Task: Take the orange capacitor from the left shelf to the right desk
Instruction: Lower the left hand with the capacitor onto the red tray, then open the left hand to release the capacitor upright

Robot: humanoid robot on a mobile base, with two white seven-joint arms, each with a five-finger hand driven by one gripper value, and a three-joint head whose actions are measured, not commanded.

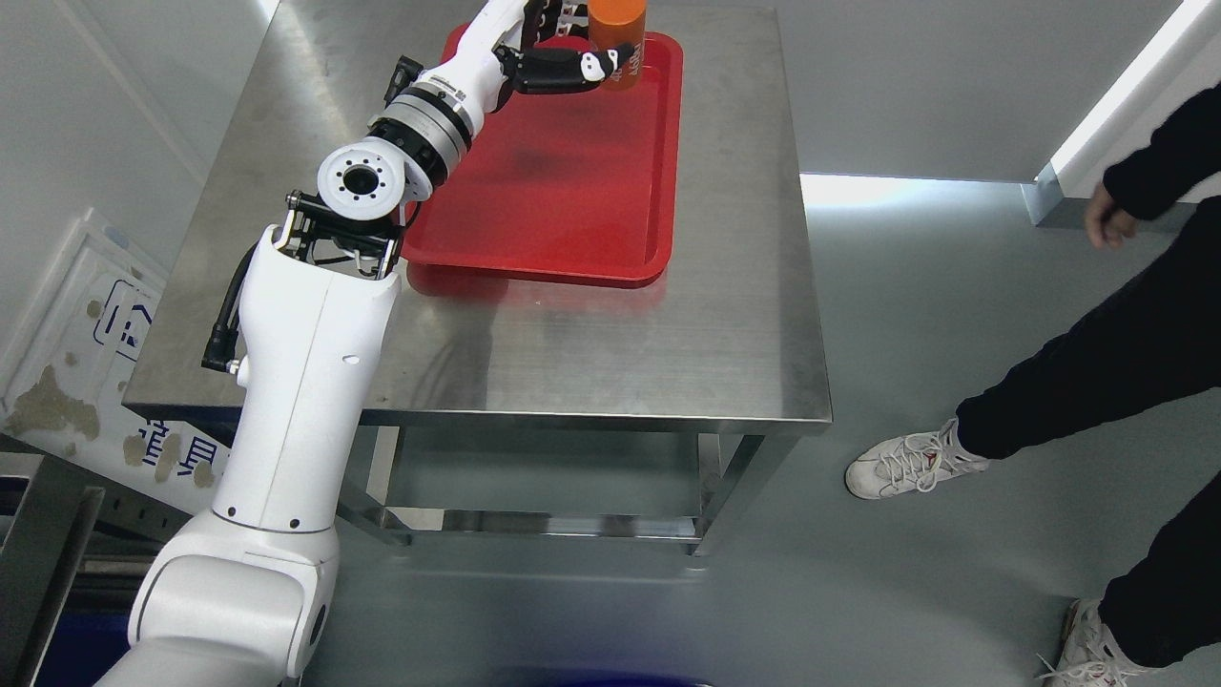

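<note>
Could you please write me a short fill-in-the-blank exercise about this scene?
1. The left hand is closed around an orange ____.
2. The tray under it is coloured ____.
3. The tray rests on a ____ table.
4. The person at the right wears ____ shoes.

Missing words: capacitor; red; metal; white

Orange capacitor (616, 27); red tray (572, 181); grey steel counter (591, 343); white arm (305, 382), black-fingered hand (563, 57); person's black trousers (1097, 372), white shoes (911, 463); grey floor (916, 286).
</note>
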